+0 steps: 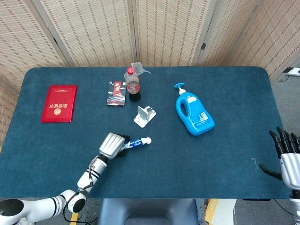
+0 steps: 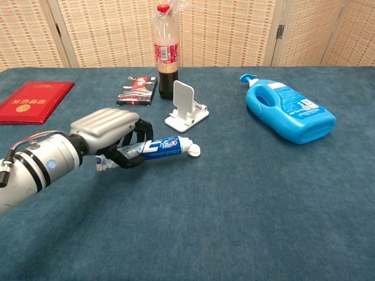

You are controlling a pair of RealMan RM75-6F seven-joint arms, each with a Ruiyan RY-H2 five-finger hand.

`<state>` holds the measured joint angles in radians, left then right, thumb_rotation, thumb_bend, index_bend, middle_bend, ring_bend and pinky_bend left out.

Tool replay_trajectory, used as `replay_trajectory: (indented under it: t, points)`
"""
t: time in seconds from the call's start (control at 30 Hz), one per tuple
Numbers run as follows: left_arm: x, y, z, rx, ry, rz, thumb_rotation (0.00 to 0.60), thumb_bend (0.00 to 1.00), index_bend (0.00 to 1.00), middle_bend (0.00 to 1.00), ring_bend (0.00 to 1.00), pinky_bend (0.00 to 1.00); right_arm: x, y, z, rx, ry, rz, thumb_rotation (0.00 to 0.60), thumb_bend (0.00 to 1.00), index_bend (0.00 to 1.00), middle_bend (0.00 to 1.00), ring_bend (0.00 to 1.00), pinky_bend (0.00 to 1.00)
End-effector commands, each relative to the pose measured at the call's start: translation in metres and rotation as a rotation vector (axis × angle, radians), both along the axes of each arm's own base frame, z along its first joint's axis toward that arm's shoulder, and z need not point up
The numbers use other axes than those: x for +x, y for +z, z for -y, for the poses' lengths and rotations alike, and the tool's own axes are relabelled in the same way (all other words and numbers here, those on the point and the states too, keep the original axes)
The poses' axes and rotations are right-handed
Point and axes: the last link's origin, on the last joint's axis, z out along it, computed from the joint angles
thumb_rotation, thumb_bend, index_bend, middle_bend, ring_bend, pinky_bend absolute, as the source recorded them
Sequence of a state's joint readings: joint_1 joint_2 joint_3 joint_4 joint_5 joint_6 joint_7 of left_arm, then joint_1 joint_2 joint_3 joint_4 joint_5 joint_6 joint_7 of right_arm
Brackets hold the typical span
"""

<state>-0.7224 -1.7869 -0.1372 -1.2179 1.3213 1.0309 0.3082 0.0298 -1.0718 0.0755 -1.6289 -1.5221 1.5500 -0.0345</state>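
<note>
- The left hand is wrapped around the tail end of a toothpaste tube, cap tilted up off the blue table.
- The right hand hangs past the table's right edge, fingers spread, holding nothing.
- Just behind the tube stands a white phone stand.
- Farther right lies a blue detergent jug on its side.
- At the back: a cola bottle with a dark layer at the bottom, a small book or box, a red booklet.

Red booklet, cola bottle, blue detergent jug, phone stand.
</note>
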Motion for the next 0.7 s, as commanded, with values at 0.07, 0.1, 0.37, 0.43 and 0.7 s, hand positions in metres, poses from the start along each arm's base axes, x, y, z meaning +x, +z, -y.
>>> replay_trajectory:
  t: [0.07,0.1,0.37,0.43,0.7]
  points:
    - [-0.004,0.021,-0.013,0.01,-0.117,0.067,0.6,0.61,0.71,0.74,0.72,0.75,0.008,-0.006,0.006,0.025,0.043,0.007,0.6,0.0,0.0,0.0,0.0,0.0]
    - [-0.004,0.025,-0.014,0.006,-0.133,0.084,0.6,0.62,0.72,0.75,0.72,0.75,0.011,-0.006,0.008,0.031,0.058,0.01,0.6,0.0,0.0,0.0,0.0,0.0]
    - [0.002,0.059,-0.018,-0.043,-0.23,0.229,0.6,0.62,0.73,0.78,0.75,0.8,0.058,-0.023,0.034,0.132,0.273,0.074,0.6,0.0,0.0,0.0,0.0,0.0]
    - [0.005,0.064,-0.016,-0.061,-0.244,0.245,0.6,0.62,0.73,0.78,0.75,0.8,0.074,-0.029,0.041,0.164,0.333,0.077,0.6,0.0,0.0,0.0,0.0,0.0]
    - [0.021,0.079,-0.006,-0.107,-0.279,0.294,0.6,0.63,0.73,0.78,0.75,0.8,0.128,-0.047,0.068,0.237,0.489,0.076,0.6,0.0,0.0,0.0,0.0,0.0]
